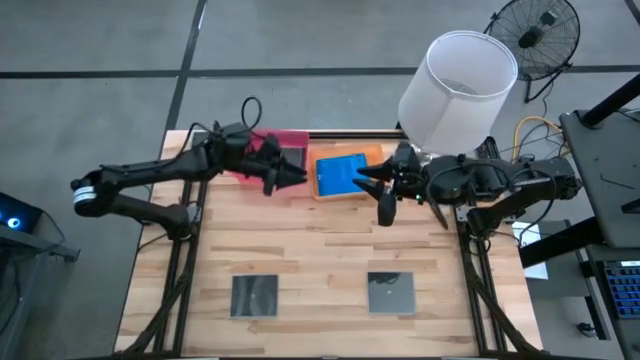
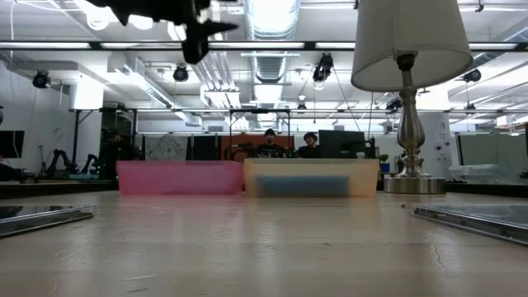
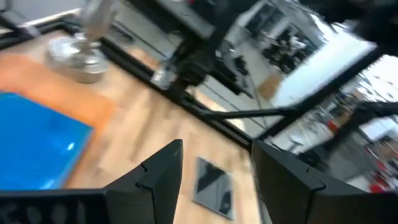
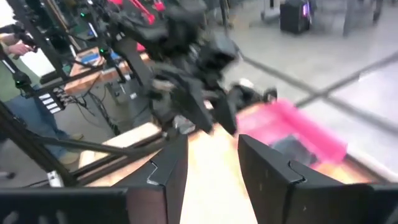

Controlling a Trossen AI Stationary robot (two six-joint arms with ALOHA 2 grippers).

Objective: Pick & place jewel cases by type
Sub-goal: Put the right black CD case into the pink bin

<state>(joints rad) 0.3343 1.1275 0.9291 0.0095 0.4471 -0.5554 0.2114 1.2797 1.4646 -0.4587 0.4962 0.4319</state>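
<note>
Bright overhead ceiling lights [image 2: 272, 16], glare on dark cases, both wrist views motion-blurred, soft shadows

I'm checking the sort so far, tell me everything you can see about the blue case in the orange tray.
The blue jewel case is a thin, flat, bright blue rectangle of glossy-looking plastic. It lies flat inside the orange tray at the table's far edge, beside the pink tray. Whether more cases lie under it cannot be told. Neither end effector touches it; both hover near it.
</note>
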